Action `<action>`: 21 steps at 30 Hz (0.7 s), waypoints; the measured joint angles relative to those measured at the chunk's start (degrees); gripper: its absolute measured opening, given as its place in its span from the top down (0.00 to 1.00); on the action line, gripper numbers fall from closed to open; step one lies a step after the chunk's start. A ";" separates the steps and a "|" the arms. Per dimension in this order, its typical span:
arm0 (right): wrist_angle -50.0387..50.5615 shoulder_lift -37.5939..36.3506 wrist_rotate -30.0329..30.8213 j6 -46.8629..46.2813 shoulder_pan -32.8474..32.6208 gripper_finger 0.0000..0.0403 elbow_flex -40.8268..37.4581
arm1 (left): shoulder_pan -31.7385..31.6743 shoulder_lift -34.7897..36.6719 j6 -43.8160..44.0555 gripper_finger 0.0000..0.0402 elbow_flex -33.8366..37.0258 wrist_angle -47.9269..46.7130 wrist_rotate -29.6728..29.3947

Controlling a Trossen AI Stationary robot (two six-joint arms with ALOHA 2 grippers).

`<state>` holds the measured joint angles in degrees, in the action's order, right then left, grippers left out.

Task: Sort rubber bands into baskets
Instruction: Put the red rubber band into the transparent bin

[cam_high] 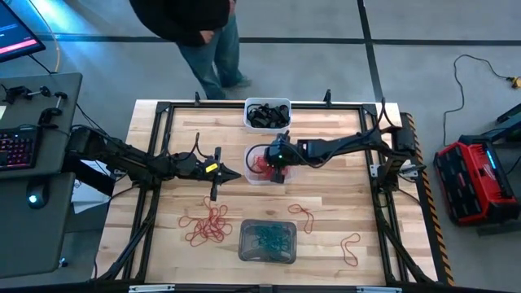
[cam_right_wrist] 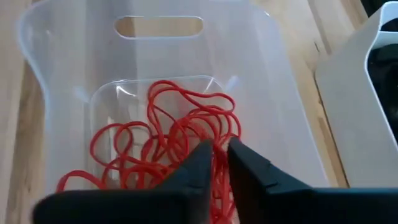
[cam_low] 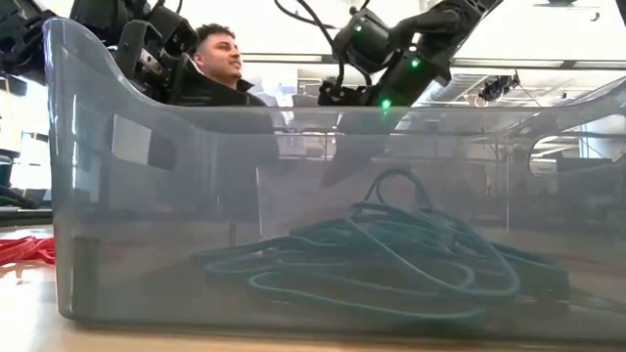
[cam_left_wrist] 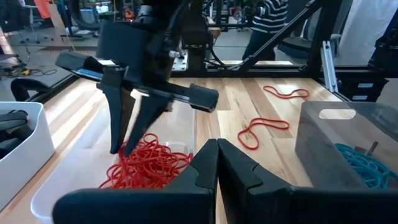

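Nearest you, at the table's front edge, sits the translucent grey basket (cam_high: pixel 267 242) with a tangle of blue-teal rubber bands (cam_low: pixel 391 259) in its bottom. To its left you have a loose pile of red rubber bands (cam_high: pixel 207 225) on the wooden table (cam_high: pixel 326 195); to its right, two single red loops (cam_high: pixel 303 215) lie apart from each other on the bare wood.

Further back, at mid-table, your left gripper (cam_high: pixel 238 173) hangs over the wood just left of the clear basket (cam_right_wrist: pixel 68 93), its fingers pressed together with nothing between them. Your right gripper (cam_right_wrist: pixel 216 163) reaches down into that clear basket, right over the heap of red bands (cam_right_wrist: pixel 168 149) lying in it. Its fingers (cam_right_wrist: pixel 249 165) stand a narrow slit apart, and a red strand runs down through the slit; you cannot tell whether they grip it.

Behind the clear basket, at the table's far edge, stands the white basket (cam_high: pixel 267 114) holding black rubber bands (cam_high: pixel 265 115). Beyond the table a person (cam_high: pixel 199 37) stands in jeans and a dark top.
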<state>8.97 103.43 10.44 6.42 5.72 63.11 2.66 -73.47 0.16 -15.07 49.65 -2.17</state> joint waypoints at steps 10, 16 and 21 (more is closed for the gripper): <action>-0.24 0.00 1.62 -2.94 -2.94 0.69 0.15 | -0.01 -0.02 -0.65 1.00 0.00 0.01 -0.23; 1.41 -2.04 1.75 -3.96 -5.81 0.90 0.15 | -0.01 0.00 -0.83 1.00 0.00 -0.15 0.48; 4.20 -8.47 1.75 -3.40 -8.44 0.96 0.18 | 0.01 1.57 -0.81 1.00 -0.24 -2.90 2.04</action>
<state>13.17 94.97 12.19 3.02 -2.72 63.29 2.68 -71.91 -0.65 -15.31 46.75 -0.13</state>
